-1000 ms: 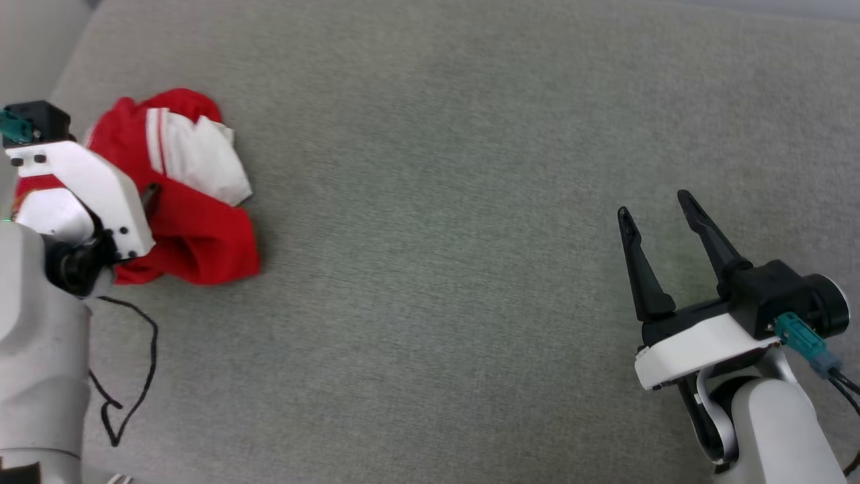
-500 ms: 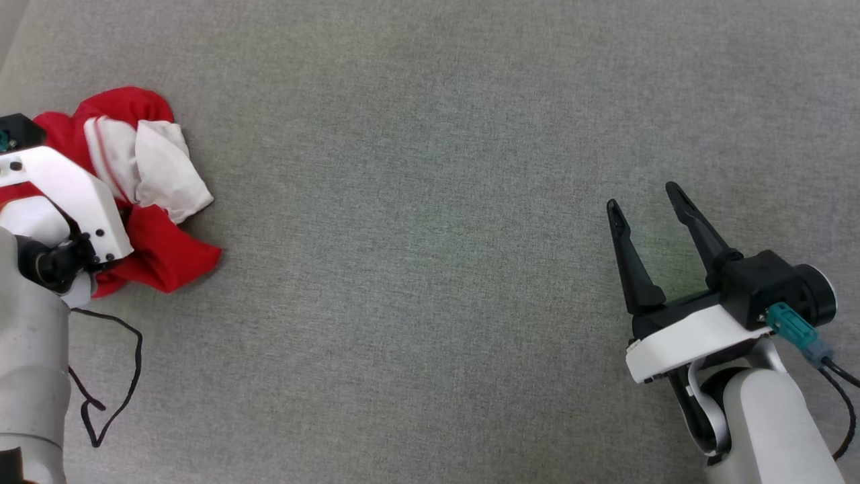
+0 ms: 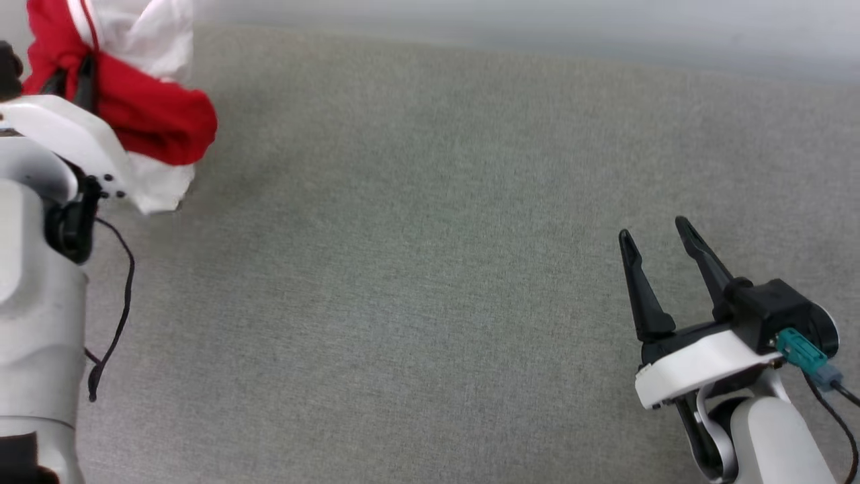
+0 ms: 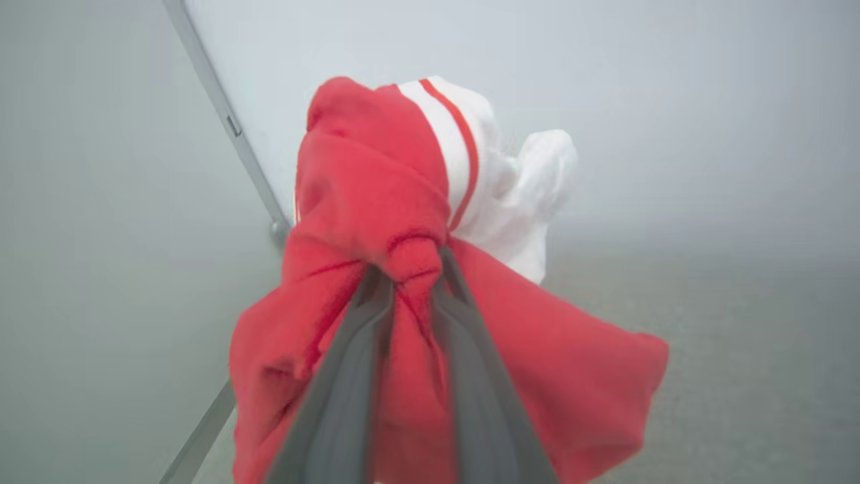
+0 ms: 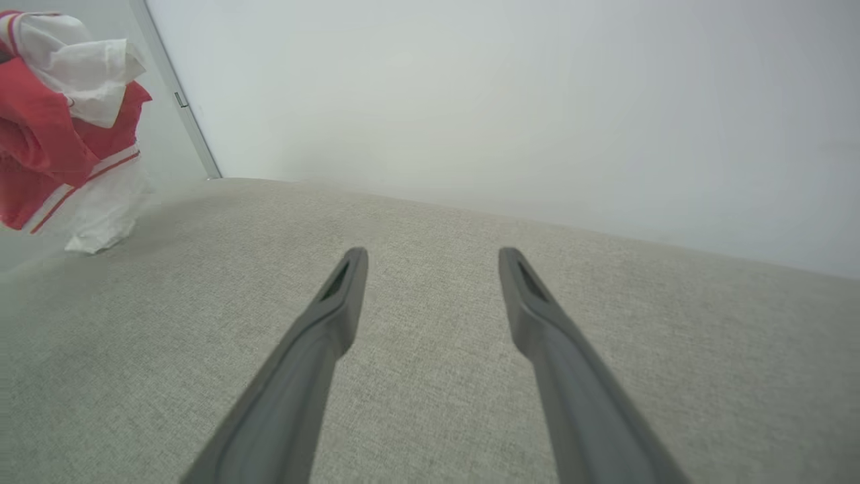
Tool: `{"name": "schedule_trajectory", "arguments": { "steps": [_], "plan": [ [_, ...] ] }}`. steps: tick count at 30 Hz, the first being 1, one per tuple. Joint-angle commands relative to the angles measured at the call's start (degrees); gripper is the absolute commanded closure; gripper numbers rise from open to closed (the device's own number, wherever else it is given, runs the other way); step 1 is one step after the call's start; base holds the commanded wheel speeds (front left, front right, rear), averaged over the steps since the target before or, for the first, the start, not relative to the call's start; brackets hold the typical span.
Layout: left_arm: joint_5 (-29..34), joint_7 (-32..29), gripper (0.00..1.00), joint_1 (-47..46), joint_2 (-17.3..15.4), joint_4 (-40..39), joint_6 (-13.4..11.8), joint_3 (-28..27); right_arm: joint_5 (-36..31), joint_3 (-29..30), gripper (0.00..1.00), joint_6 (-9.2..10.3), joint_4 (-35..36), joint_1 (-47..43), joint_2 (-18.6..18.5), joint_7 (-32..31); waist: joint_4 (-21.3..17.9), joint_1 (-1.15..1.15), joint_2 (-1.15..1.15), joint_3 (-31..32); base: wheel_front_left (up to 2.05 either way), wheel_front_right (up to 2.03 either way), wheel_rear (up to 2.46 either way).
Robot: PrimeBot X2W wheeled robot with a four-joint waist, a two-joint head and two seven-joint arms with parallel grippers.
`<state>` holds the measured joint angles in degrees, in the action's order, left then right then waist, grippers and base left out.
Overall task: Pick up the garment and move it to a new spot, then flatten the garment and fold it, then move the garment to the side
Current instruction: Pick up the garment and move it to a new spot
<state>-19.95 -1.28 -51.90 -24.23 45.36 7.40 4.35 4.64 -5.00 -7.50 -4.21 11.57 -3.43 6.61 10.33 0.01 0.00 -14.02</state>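
Observation:
The garment (image 3: pixel 144 114), a bunched red shirt with white sleeves and striped trim, hangs lifted at the upper left of the head view. My left gripper (image 3: pixel 70 77) is shut on it. In the left wrist view its two fingers pinch a red fold of the garment (image 4: pixel 410 262), and the cloth drapes down around them. The numerals are hidden in the folds. My right gripper (image 3: pixel 655 232) stands open at the lower right, nothing between its fingers, low over the grey surface. The right wrist view has the garment (image 5: pixel 47 134) at its far left, its white tip touching the surface.
A grey fabric surface (image 3: pixel 416 269) spreads across the head view, with a pale wall (image 3: pixel 537 27) behind its far edge. A black cable (image 3: pixel 111 309) dangles by my left arm. A thin metal strip (image 5: pixel 175 101) runs up the wall corner.
My left gripper has raised the garment off the surface; it lay crumpled there a second ago. The head camera has tilted up, bringing the wall into view. The right gripper has hardly moved.

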Motion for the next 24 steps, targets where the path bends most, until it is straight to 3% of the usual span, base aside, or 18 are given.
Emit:
{"name": "schedule_trajectory", "arguments": {
  "steps": [1, 9, 19, 24],
  "plan": [
    [0.57, 2.72, 1.00, -0.14, 0.69, -0.81, 0.10, 0.73, 0.42, 0.37, 0.00, 0.02, -0.17, -1.34, 0.24, 0.21, 0.15, -0.01, 0.00, 3.54, 0.00, 0.00, 0.00],
    [0.48, 12.73, 1.00, 3.58, 5.29, -8.11, 0.12, 5.81, 1.58, 1.39, 0.00, 0.03, 0.44, -5.01, 0.59, -0.12, -4.08, -0.01, 0.00, 10.05, 0.00, 0.00, 0.00],
    [-1.02, 13.96, 1.00, 15.28, 11.69, -20.09, -0.61, 10.71, 2.29, 2.72, 0.00, 0.02, 1.98, -9.26, 0.57, -2.03, -12.96, -0.01, 0.00, 14.10, 0.00, 0.00, 0.00],
    [-2.18, 12.73, 1.00, 22.60, 16.93, -22.99, -0.97, 15.06, 1.89, 3.90, 0.00, 0.02, 3.54, -11.11, 0.58, -3.42, -17.10, -0.01, 0.00, 13.69, 0.00, 0.00, 0.00]
  ]
}}
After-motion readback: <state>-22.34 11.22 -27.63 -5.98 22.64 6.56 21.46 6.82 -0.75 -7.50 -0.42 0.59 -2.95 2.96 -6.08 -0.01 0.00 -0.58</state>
